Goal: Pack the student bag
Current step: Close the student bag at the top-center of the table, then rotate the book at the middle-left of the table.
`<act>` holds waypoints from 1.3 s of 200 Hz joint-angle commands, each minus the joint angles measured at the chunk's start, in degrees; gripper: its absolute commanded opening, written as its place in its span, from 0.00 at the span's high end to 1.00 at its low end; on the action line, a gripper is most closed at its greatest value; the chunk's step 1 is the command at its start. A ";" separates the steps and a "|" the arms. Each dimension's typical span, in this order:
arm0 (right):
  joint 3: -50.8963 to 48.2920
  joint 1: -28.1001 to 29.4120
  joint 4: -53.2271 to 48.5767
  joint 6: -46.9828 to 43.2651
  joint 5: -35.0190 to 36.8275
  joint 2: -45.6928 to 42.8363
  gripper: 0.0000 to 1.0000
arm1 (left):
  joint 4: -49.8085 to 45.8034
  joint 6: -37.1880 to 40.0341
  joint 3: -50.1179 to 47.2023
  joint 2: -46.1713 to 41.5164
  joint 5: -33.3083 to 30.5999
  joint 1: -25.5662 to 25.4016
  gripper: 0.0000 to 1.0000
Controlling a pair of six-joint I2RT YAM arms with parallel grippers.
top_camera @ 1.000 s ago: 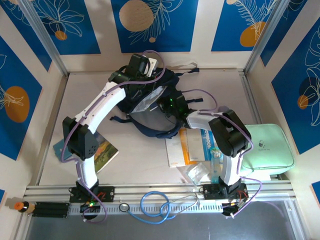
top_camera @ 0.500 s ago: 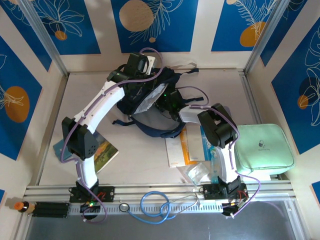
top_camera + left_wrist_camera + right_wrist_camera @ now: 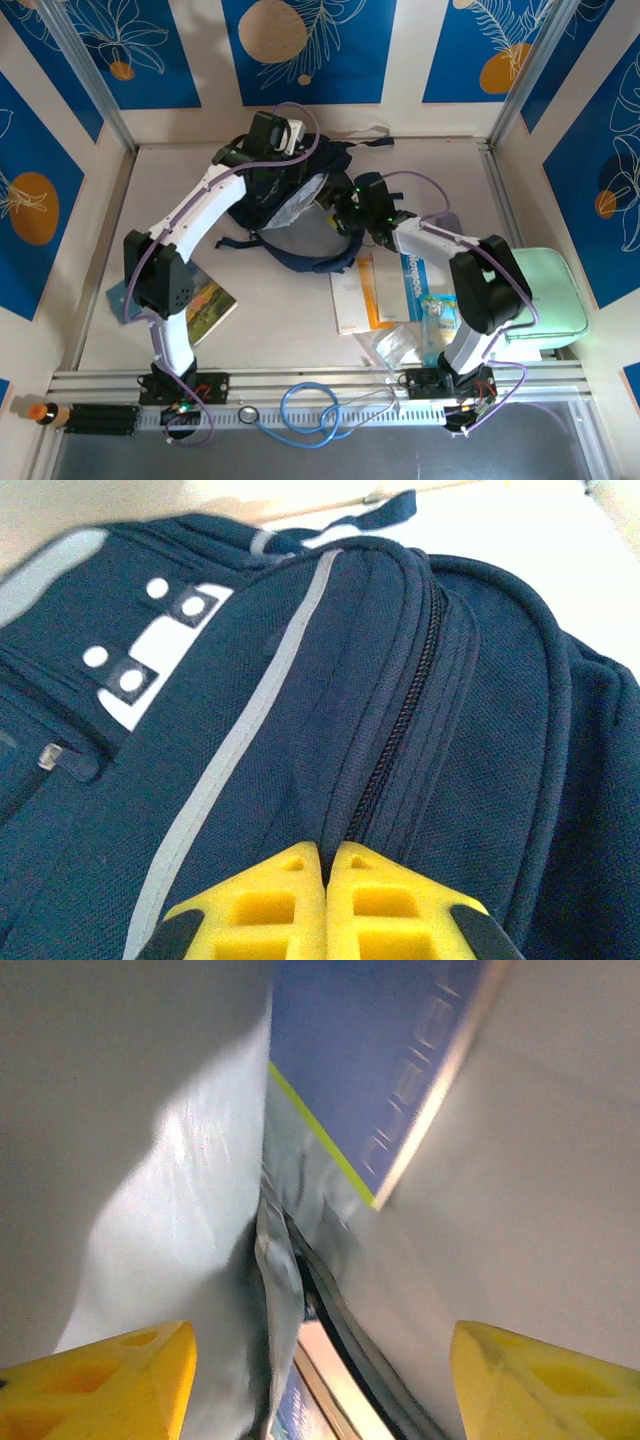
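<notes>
The large dark navy fabric student bag lay at the back middle of the pale bench, its mouth facing the right arm and its black straps trailing out to the left and right.

The left tool had its yellow fingers pressed together at the top of the bag, with the zip seam running straight into the line where they met. It appeared to be pinching a thin fold of fabric there to hold the mouth up.

The right tool sat inside the opening with its fingers spread apart and holding nothing. Grey lining lay on one side of it, and ahead was a flat blue book with a yellow-green stripe and pale lettering.

The main risk was in drawing the right arm back out. A spread finger could have hooked the loose lining or the book's edge and dragged the book out again. The left pinch looked shallow, so a tug from inside could have pulled the fold free and dropped the mouth onto the right tool. Any snag could also have slid the whole bag across the bench.

The orange and white booklets and the mint green rectangular zip case lay outside the bag. A collapsed mouth would likely have blocked them.
</notes>
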 commanded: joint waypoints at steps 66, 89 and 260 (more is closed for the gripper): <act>-6.96 -1.49 -20.04 -24.83 15.11 -15.55 0.21 | 9.92 -6.66 -24.59 -12.37 2.36 3.52 0.37; -5.35 -1.53 -19.26 -28.51 12.30 -15.32 0.13 | 12.59 -13.24 -34.65 -18.48 -1.33 6.37 0.14; 6.00 3.68 -18.42 -31.24 5.99 -3.60 0.00 | 20.14 -35.65 -70.96 -29.74 10.23 13.50 0.09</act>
